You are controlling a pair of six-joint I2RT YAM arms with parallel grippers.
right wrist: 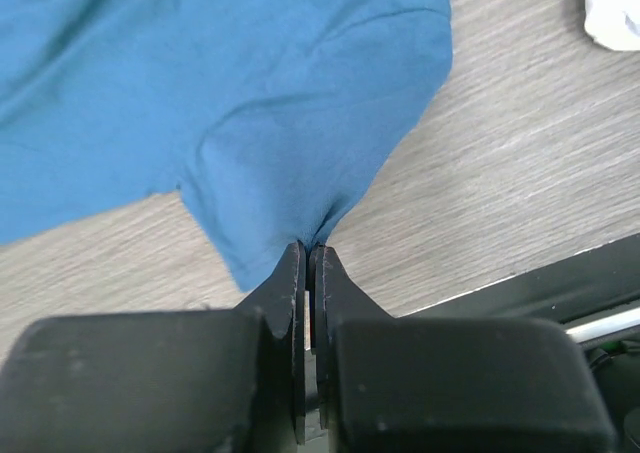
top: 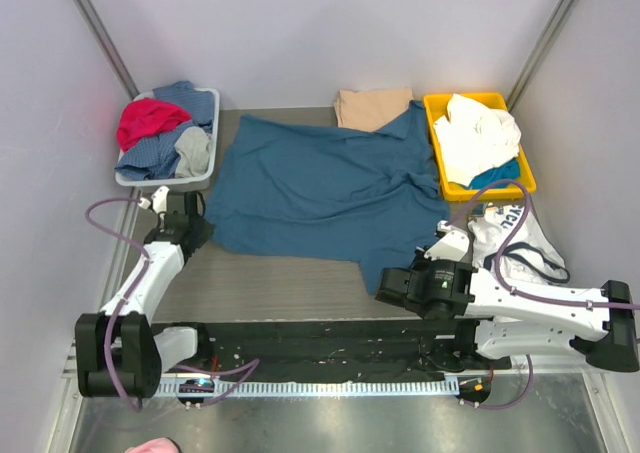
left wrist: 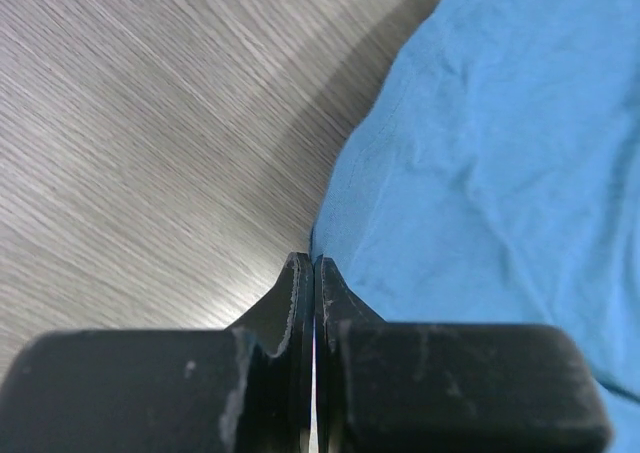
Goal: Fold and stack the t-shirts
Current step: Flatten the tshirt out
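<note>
The large teal-blue t-shirt (top: 320, 188) lies spread open and rumpled across the middle of the table. My left gripper (top: 197, 228) is at its near left corner, and its jaws (left wrist: 313, 263) are shut with the shirt's edge (left wrist: 480, 153) running into the tips. My right gripper (top: 386, 285) is at the near right sleeve. It is shut (right wrist: 308, 248) on a puckered bit of the teal cloth (right wrist: 260, 103). The tan-beige t-shirt (top: 372, 106) lies folded at the back, partly under the teal shirt's sleeve. No orange t-shirt shows.
A grey bin (top: 150, 181) at the back left holds red, blue and grey clothes. A yellow bin (top: 465, 190) at the back right holds white clothes. A white printed garment (top: 515, 238) lies beside my right arm. The black rail (top: 320, 333) runs along the near edge.
</note>
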